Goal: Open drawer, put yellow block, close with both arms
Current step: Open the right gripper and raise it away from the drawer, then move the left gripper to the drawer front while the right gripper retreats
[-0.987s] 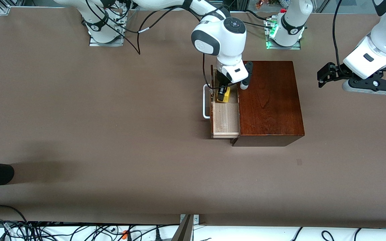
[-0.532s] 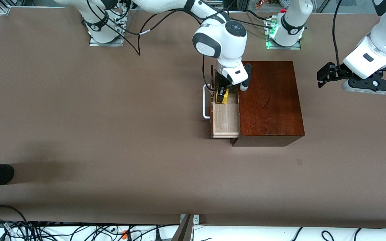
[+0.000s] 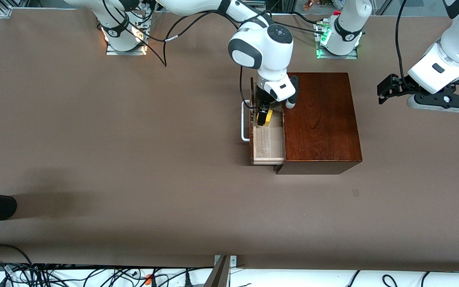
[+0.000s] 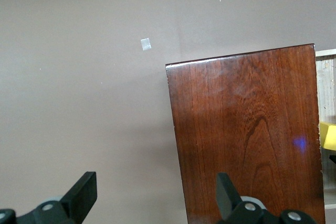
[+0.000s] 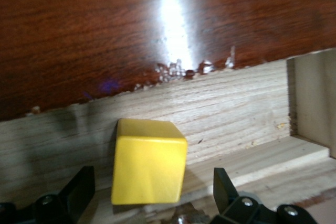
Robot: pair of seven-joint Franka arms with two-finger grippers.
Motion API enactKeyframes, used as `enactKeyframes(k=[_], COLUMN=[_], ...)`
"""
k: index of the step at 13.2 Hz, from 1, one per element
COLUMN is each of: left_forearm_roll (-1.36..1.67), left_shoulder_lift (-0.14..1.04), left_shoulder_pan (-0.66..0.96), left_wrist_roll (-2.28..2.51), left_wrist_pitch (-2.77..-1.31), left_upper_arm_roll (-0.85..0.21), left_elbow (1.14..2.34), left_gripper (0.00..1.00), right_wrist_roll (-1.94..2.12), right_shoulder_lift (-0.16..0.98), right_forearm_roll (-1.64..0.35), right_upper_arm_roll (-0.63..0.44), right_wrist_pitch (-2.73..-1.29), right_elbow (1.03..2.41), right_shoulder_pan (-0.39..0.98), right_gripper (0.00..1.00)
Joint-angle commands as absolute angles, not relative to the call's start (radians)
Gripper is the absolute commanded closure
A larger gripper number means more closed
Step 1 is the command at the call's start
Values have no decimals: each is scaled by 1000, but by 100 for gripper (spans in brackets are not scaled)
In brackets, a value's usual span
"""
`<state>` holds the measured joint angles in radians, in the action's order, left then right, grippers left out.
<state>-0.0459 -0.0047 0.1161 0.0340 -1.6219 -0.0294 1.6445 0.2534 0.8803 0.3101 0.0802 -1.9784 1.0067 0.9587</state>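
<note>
The yellow block [image 5: 149, 161] sits inside the open drawer [image 3: 268, 141], against its inner wall, toward the bench's edge where the arm bases stand. It looks light, rigid and smooth-faced; flat opposite sides are the place to pinch. The right gripper [image 5: 152, 203] straddles it with fingers spread, apparently not clamping. The drawer's handle [image 3: 245, 121] offers a stiff bar for pushing. The left gripper [image 4: 152, 198] waits open above the table beside the box [image 3: 319, 117].
</note>
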Motion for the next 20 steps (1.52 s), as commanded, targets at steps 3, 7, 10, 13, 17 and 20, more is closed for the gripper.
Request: enactKeyframes(k=[3,7,10,13,17,20], left_forearm_roll=[-32,-29,-12,46,102,175], left_shoulder_lift=[-17,-3,28,81,219,316], left_shoulder_pan=[114,124,162,213,389,489], left_wrist_roll=[14,17,-4,-243,-319,-389], left_wrist_pitch=[-1615,-1592,-1475,-1465,-1477,-1631], left_upper_arm_roll=[-26,-28,-46,-49,-51,-81], left_elbow=[1648,1631,1608,1603,1559,1539], left_gripper=[0,0,0,0,0,0], right_wrist_roll=[244,230,229,230,227,210], right_shoulder_lift=[677,542,473,393,182,33], right_forearm_roll=[206,198,99,-29,-110,-109], right_upper_arm_roll=[75,26,25,-41,-179,-248], right_wrist_pitch=[-1843,-1750,-1682,-1583,-1548,-1546], right_elbow=[992,996,1002,1032,1237,1420], right_shoulder_pan=[904,743,579,465,451,451], right_gripper=[0,0,0,0,0,0])
